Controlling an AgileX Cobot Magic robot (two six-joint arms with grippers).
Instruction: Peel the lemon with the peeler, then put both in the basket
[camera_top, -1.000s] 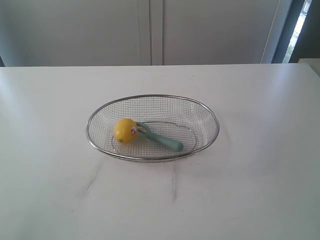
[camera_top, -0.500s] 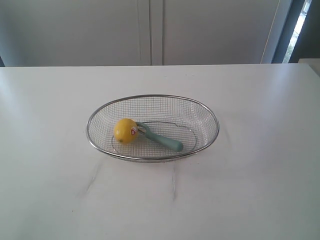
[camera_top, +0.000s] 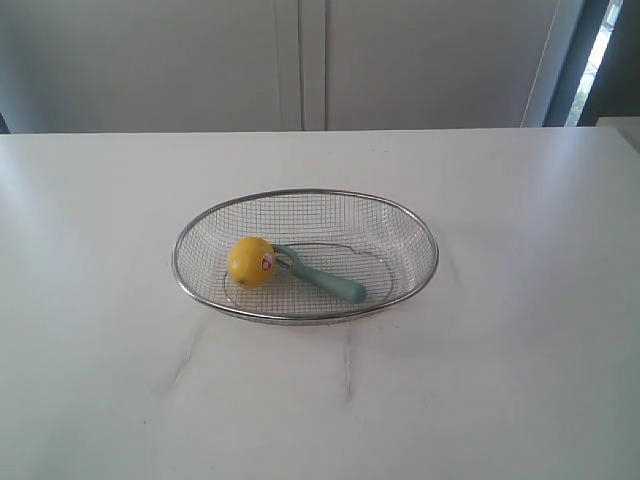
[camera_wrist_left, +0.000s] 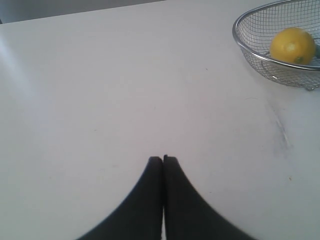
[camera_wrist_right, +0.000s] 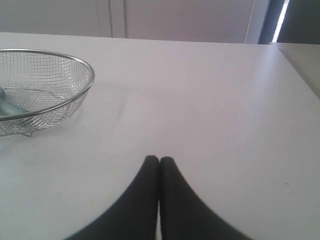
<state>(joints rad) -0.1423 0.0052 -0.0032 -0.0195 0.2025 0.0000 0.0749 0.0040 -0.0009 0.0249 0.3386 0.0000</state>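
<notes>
The exterior view shows the lemon (camera_top: 250, 261) in the basket (camera_top: 305, 192), with the peeler (camera_top: 325, 280) just to its right. Only the wrist views show the left gripper (camera_wrist_left: 163, 159) and right gripper (camera_wrist_right: 159, 159). Both are squeezed tight, holding nothing, over the table (camera_top: 500, 380).

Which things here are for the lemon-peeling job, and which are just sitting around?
For the job:
- lemon, lying in the basket
- peeler, next to the lemon in the same basket
- left fingers and right fingers, both shut and holding nothing

Just there:
- white table
- grey cabinet doors behind the table
</notes>
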